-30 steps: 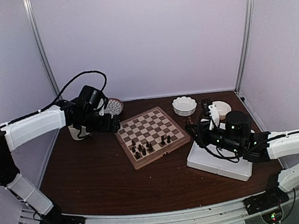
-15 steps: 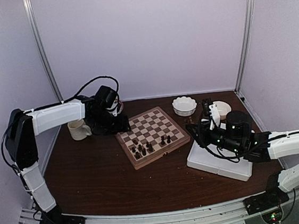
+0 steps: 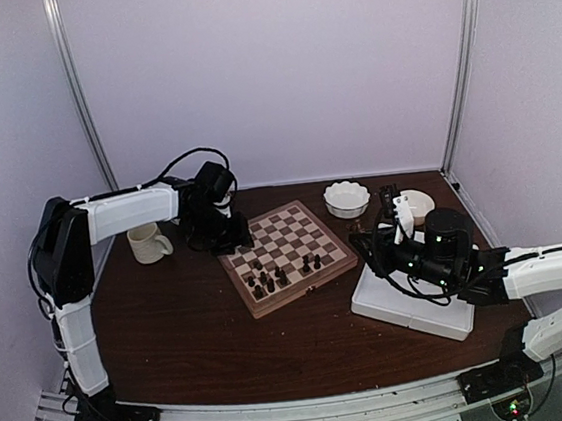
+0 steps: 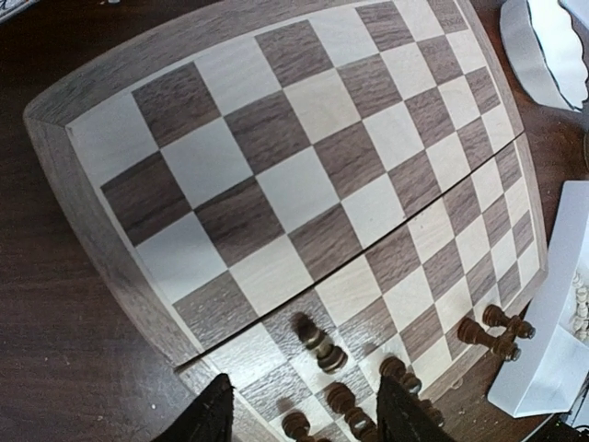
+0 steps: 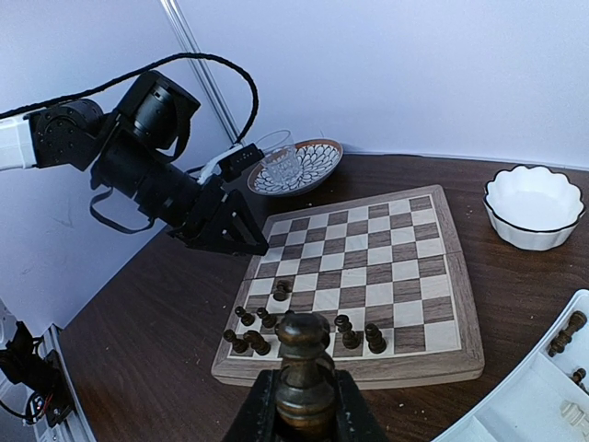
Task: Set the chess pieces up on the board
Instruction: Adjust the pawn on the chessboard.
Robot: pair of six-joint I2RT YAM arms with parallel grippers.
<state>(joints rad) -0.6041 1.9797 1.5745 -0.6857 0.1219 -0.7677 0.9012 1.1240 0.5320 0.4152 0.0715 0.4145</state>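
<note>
**Crowded near edge is endangering the next placement**

The main hazard is sitting at the board's (image 3: 286, 255) 6 o'clock edge. The dark pieces (image 3: 268, 277) are bunching together there, and in the left wrist view all seem to be standing upright. Judging from that, any piece coming down among them is risking a knock that topples its neighbours or rolls them off onto the surface (image 3: 173, 332). A second worry is that both arms are hanging close to the same board, so a careless reach could be nudging it askew or bringing the wrists together.

The right pincer (image 5: 304, 391) is pinching a dark piece (image 5: 304, 345) upright by its lower half, with its jaws pressed against the piece's sides. It is hovering at the board's 4 o'clock, between the board and the white tray (image 3: 412, 307). If that grip is loosening on the way down, the piece is likely to land tilted.

The left pincer (image 4: 304, 425) is hanging at the board's 10 o'clock corner. Its jaws are standing partly apart, holding nothing and touching nothing.
</note>
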